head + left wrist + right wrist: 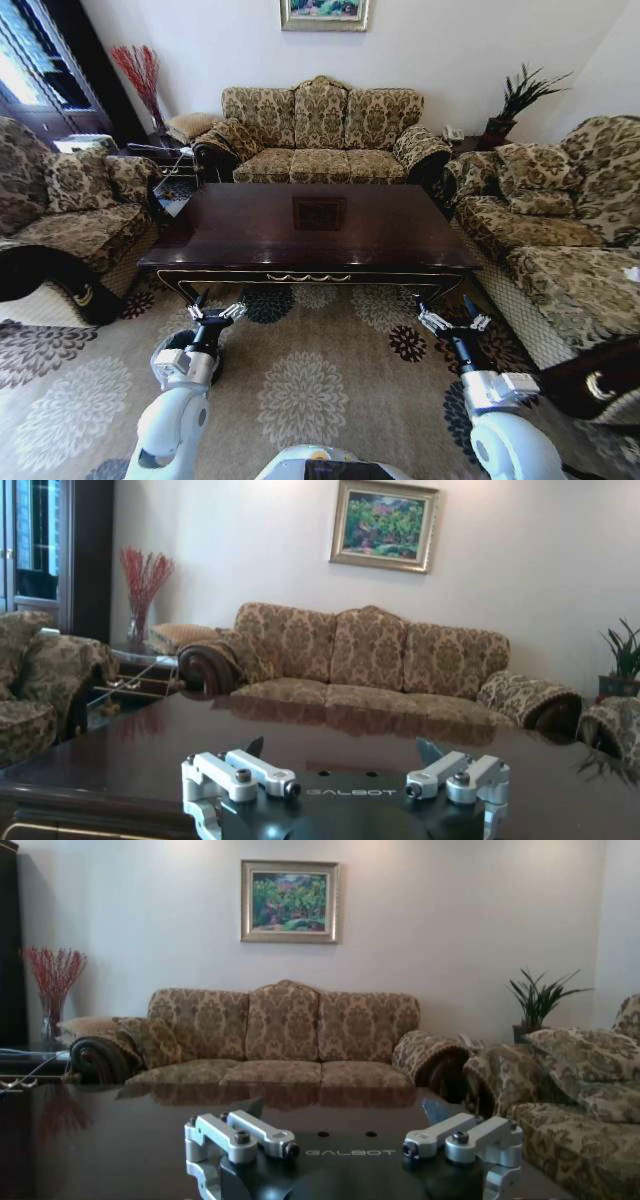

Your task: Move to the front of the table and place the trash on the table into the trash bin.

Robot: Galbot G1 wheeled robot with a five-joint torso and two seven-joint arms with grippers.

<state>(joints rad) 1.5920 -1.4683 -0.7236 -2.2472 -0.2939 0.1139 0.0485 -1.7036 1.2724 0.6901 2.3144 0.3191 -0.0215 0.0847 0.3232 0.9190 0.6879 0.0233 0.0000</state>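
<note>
Facing the long side of the worktop [250,235] from the patterned carpet [300,390], with the glossy dark top spread across the middle of the head view and an inlaid square [319,212] at its centre. Bare and reflective across the whole surface, mirroring the sofa in both wrist views. Carved, gold-trimmed apron along the near edge, running across centre frame. Left gripper [217,312] held low at lower left, just short of that near edge, fingers spread wide and holding nothing. Right gripper [453,322] likewise at lower right, near the table's corner, fingers apart and empty. Ringed on three sides by floral upholstery: a three-seat sofa [320,140] at upper centre behind the table, an armchair [70,205] at the left edge, another sofa [555,230] down the right side, close beside the table's right end. Glass side table [170,165] tucked between the left armchair and the back sofa, with a vase of red twigs [140,75] in the upper left corner. Potted green plant [520,100] at upper right on a corner stand. Framed landscape painting [324,12] on the pale wall at top centre. Dark window frame at far upper left, bright daylight behind it.
</note>
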